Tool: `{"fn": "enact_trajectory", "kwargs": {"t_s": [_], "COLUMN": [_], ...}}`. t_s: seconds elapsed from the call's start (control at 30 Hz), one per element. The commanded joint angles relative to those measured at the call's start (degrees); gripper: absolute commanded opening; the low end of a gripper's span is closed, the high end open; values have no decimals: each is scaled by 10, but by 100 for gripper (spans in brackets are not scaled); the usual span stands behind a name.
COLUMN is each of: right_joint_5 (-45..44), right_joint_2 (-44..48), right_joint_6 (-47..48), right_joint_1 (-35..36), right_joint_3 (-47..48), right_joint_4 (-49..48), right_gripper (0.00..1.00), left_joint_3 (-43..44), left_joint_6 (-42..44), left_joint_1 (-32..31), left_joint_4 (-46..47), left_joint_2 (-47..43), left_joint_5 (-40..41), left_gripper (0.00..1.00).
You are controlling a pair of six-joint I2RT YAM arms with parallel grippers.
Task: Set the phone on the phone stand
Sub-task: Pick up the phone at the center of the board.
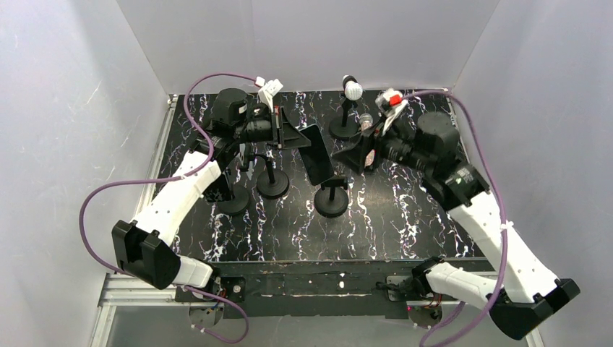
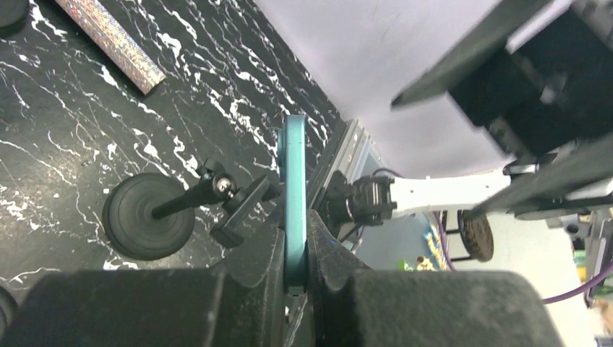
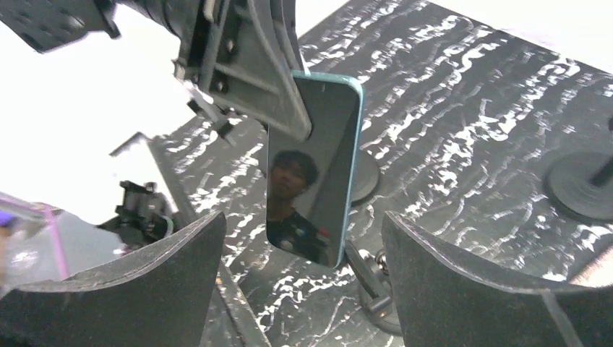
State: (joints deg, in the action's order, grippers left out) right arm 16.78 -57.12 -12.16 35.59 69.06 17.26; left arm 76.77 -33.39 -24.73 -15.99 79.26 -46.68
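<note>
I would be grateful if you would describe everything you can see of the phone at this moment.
The phone is a slim slab with a teal frame, rounded corners and a glossy dark screen mirroring a person. It hangs slightly tilted above the table, its upper end pinched in the shut left gripper. Its lower end is over a black phone stand; contact there cannot be told. The open right gripper flanks it without touching.

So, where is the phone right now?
In the top view the phone is in the centre, pinched by the left gripper over a black stand; the open right gripper faces it.
</note>
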Motion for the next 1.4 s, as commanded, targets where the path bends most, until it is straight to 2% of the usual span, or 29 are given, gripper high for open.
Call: {"fn": "enact_trajectory", "kwargs": {"t_s": [0.0, 0.27, 0.43, 0.73, 0.93, 1.13, 1.27, 1.37], "right_joint_5": [279, 440, 472, 511, 474, 396, 388, 416], "right_joint_2": [-43, -92, -116, -143, -141, -111, -102, -104], "right_joint_6": [-49, -117, -157, -208, -156, -103, -92, -103], "right_joint_1": [-93, -124, -124, -120, -119, -119, -119, -119], "right_joint_3": [66, 62, 53, 36, 51, 63, 63, 60], "right_joint_4": [-3, -59, -93, -143, -84, -25, -16, -31], "right_gripper": [86, 85, 80, 60, 61, 73, 76, 77], "left_joint_3": [33, 29, 43, 60, 61, 63, 65, 67], "left_joint_6": [95, 156, 170, 172, 180, 205, 206, 208], "left_joint_1": [-1, -28, -54, -67, -72, -72, -72, -72], "left_joint_4": [-60, -73, -73, -70, -72, -111, -117, -116], "left_joint_2": [-19, -25, -20, -15, -23, -39, -39, -39], "left_joint_5": [-69, -137, -140, -151, -147, -109, -110, -120], "left_gripper": [0, 0, 0, 0, 0, 0, 0, 0]}}
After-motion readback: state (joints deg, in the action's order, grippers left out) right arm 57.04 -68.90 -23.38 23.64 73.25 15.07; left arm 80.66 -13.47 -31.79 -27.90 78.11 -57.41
